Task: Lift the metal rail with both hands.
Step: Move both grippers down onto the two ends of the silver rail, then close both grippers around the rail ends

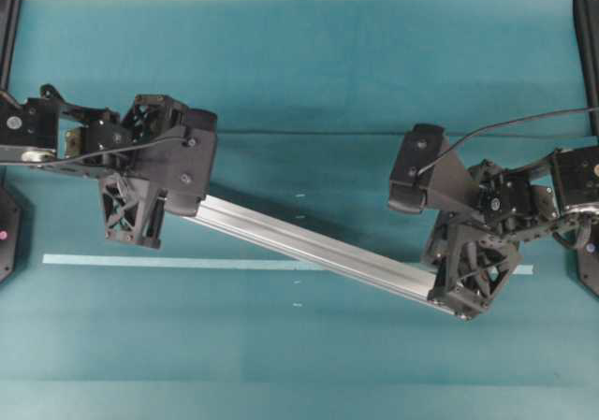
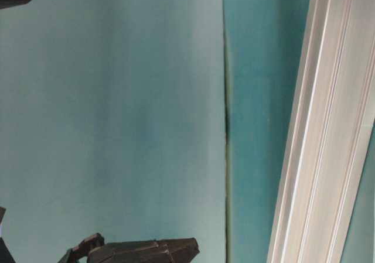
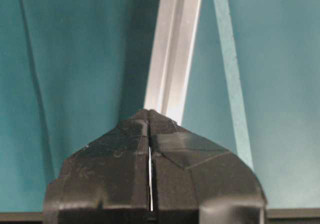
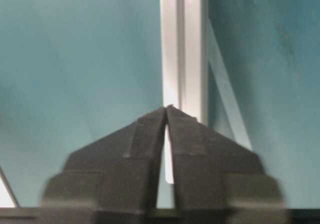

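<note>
Left end effector (image 1: 140, 216) and right end effector (image 1: 473, 284) both hovering over metal rail (image 1: 314, 248) ends.

Even, soft light; wrist views blurred, perhaps from motion.

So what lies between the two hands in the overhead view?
The metal rail spans diagonally from the left hand to the right hand, crossing the pale tape strip on the teal table.
</note>
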`<state>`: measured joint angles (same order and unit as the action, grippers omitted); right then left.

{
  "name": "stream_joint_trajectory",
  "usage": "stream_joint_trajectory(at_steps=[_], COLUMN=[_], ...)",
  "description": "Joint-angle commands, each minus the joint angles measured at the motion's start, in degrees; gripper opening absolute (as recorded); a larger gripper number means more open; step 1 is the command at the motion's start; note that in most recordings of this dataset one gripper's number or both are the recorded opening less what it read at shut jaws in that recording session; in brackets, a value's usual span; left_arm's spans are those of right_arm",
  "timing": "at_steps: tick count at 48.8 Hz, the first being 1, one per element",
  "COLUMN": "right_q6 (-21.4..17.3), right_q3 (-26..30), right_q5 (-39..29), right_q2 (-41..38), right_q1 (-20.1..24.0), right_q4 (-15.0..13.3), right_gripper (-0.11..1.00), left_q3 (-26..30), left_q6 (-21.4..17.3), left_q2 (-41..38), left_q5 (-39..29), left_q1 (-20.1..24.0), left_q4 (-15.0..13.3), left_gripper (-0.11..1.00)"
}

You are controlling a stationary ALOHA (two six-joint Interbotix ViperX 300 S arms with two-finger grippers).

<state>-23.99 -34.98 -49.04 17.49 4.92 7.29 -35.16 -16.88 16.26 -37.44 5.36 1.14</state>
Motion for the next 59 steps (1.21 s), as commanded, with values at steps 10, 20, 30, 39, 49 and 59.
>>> stream_joint_trajectory(at_steps=[10, 20, 30, 39, 49, 59], right_q6=[-1.1, -0.9, -0.8, -0.4, -0.6, -0.5], right_q3=[-0.1, 0.1, -0.1, 0.4, -0.1, -0.6], right_q5=[1.6, 1.9, 1.9, 1.8, 2.8, 5.9], right_q2=[-1.8, -4.8, -7.1, -10.0, -12.2, -14.2], right_q1=[0.4, 0.4, 0.4, 0.7, 0.8, 1.5], right_q4=[0.1, -0.2, -0.3, -1.3, -1.8, -1.8], right_gripper=[0.76, 0.99, 0.99, 0.99, 0.99, 0.99], left_q3=[0.6, -0.7, -1.3, -2.9, -3.7, -4.0], left_q6=[0.1, 0.4, 0.0, 0.0, 0.0, -0.2], left_q2=[0.3, 0.4, -0.1, -2.7, -6.2, -8.0], left_q5=[0.4, 0.4, 0.8, 3.2, 4.3, 6.3], left_q1=[0.3, 0.3, 0.3, 0.3, 0.3, 0.9], left_q4=[0.2, 0.2, 0.2, 0.2, 0.2, 0.2], left_gripper=[0.2, 0.8, 0.95, 0.97, 0.98, 0.98])
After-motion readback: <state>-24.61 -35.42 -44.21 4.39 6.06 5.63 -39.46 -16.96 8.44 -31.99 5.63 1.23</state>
